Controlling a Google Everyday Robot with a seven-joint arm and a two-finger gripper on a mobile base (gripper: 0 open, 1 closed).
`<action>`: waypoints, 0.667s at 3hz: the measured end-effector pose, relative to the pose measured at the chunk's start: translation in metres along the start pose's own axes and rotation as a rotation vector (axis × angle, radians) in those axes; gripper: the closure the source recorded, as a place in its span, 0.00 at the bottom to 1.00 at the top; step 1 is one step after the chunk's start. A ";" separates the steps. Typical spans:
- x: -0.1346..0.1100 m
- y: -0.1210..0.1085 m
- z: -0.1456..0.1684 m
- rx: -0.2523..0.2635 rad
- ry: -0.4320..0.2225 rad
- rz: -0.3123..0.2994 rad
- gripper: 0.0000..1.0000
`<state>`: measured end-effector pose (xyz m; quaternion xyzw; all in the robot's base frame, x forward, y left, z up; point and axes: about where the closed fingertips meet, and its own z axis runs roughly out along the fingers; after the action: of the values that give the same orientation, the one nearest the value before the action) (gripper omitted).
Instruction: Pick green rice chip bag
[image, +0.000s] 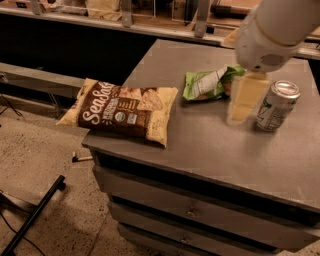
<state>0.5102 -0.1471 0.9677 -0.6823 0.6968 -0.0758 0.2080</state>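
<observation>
So, target: green rice chip bag (207, 84) lies crumpled at the far middle of the counter (200, 150), long axis left-right.
Tool (239, 114): just off the bag's right end, between it and the soda can (276, 105). It is fully open.
Next: I'd nudge left.

On the matt grey table (200, 147) lie the crinkled, glossy-foil green rice chip bag (206, 83), a shiny metal can (277, 106) and a smooth brown bag (122, 111), with the pale plastic gripper (239, 111) hanging between the green bag and the can.
</observation>
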 end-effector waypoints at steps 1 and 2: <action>-0.001 -0.034 0.043 0.014 0.080 -0.028 0.00; 0.002 -0.066 0.083 0.010 0.160 -0.030 0.00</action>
<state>0.6033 -0.1382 0.9185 -0.6833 0.7005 -0.1367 0.1538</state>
